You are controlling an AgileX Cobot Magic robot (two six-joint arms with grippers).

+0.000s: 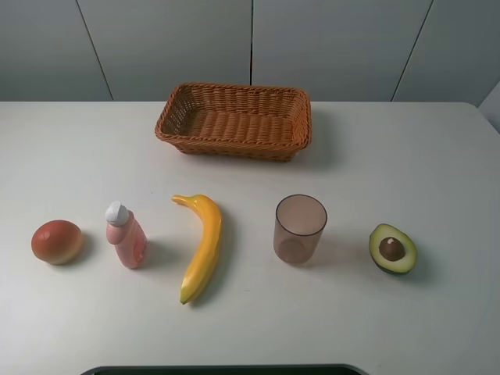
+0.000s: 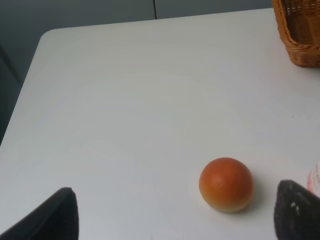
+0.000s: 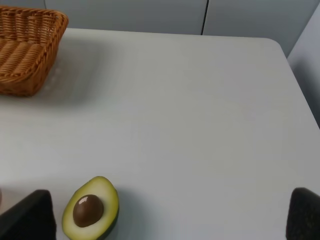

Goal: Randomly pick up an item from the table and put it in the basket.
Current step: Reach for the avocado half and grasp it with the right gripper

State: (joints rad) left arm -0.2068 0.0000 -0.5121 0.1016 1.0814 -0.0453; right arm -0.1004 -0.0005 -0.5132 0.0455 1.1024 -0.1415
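Observation:
The halved avocado [image 1: 393, 248] lies cut side up on the white table [image 1: 391, 156] at the front right, its brown pit showing. It also shows in the right wrist view [image 3: 91, 209], just ahead of my right gripper [image 3: 167, 220] and close to one finger [image 3: 30, 217]. That gripper is open and empty. The wicker basket [image 1: 234, 119] stands empty at the back middle; a corner shows in the right wrist view [image 3: 27, 50]. My left gripper [image 2: 175, 220] is open and empty, just short of the round orange-red fruit [image 2: 226, 184]. Neither gripper shows in the exterior view.
In a row along the front stand the orange-red fruit [image 1: 57, 241], a pink bottle with a white cap [image 1: 126, 235], the yellow banana [image 1: 201, 245] and a translucent brownish cup [image 1: 299, 228]. The table's rounded corners show in both wrist views.

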